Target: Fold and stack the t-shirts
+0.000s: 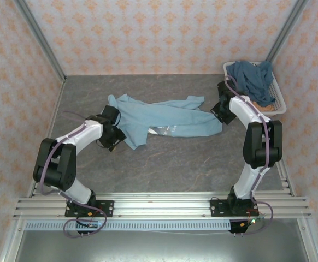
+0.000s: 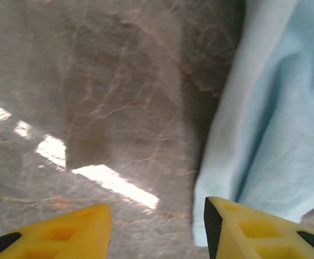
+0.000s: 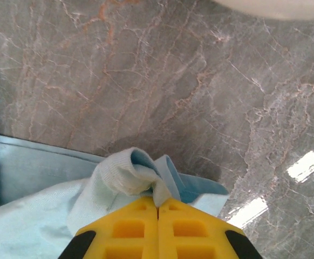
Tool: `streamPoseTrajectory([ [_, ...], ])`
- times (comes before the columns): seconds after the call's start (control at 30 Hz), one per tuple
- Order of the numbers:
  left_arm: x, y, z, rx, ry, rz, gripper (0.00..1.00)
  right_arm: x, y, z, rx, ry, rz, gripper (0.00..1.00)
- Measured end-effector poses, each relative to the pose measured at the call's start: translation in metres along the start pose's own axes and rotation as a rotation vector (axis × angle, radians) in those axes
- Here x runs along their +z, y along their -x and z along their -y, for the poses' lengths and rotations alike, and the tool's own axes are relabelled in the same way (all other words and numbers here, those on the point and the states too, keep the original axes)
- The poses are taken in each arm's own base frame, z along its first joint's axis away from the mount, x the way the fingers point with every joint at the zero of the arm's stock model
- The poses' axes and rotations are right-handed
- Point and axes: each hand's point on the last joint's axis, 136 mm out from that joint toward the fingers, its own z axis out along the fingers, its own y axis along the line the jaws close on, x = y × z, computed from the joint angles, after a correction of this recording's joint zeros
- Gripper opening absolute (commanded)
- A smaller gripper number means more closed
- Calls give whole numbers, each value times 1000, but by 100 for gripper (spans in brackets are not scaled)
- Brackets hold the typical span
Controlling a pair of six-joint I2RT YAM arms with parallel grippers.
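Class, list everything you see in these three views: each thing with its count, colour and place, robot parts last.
light blue t-shirt: 1, light blue, crumpled across the table's middle
slate-blue t-shirt: 1, dark blue, heaped in the basket
orange t-shirt: 1, orange, peeking out at the basket's near end
basket: 1, white, far right corner
table: 1, grey marbled
left gripper: 1, yellow fingers, open at the light blue t-shirt's left edge
right gripper: 1, yellow fingers, shut on its right edge
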Motion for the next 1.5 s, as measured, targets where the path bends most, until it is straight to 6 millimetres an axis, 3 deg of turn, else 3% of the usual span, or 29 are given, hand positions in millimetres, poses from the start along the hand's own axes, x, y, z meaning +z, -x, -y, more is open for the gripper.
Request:
streamPoseTrajectory([
  [0.1, 6, 6, 13, 1, -28, 15, 48, 1, -4, 4, -4, -4, -10, 0],
  [0.2, 18, 8, 18, -2, -26, 10, 40, 2, -7, 5, -8, -4, -18, 0],
  [0.33, 35, 10, 17, 0, 18, -7, 4, 1, -7, 5, -8, -1, -19, 0],
  [0.37, 35, 9, 13, 0, 37, -11, 0, 1, -7, 5, -8, 0, -19, 0],
  [0.5, 27, 15, 15, 26, 35, 21, 0, -2, -6, 4, -8, 6, -13, 0],
  [0.73, -28, 15, 4, 127, 28, 89, 0, -11, -3, 2, -28, 26, 3, 0],
  [0.8, -36, 12, -3, 153, 37, 93, 0, -13, -3, 3, -36, 26, 3, 0],
  [0.83, -37, 10, -8, 164, 47, 88, 0, -13, -4, 3, -41, 25, 2, 0],
  [0.97, -26, 2, -39, 188, 131, 32, 44, -16, -10, 3, -65, 21, -7, 0],
  [1.03, -24, -3, -54, 193, 185, 10, 55, -19, -16, 3, -85, 22, -9, 0],
  [1.27, -37, -15, -74, 235, 189, 44, 62, -21, -33, 18, -113, 1, -29, 0],
  [1.37, -38, -26, -71, 244, 152, 24, 67, -21, -33, 18, -119, 1, -30, 0],
  [1.5, -25, -35, -62, 227, 121, -24, 67, -21, -34, 18, -119, 1, -30, 0],
])
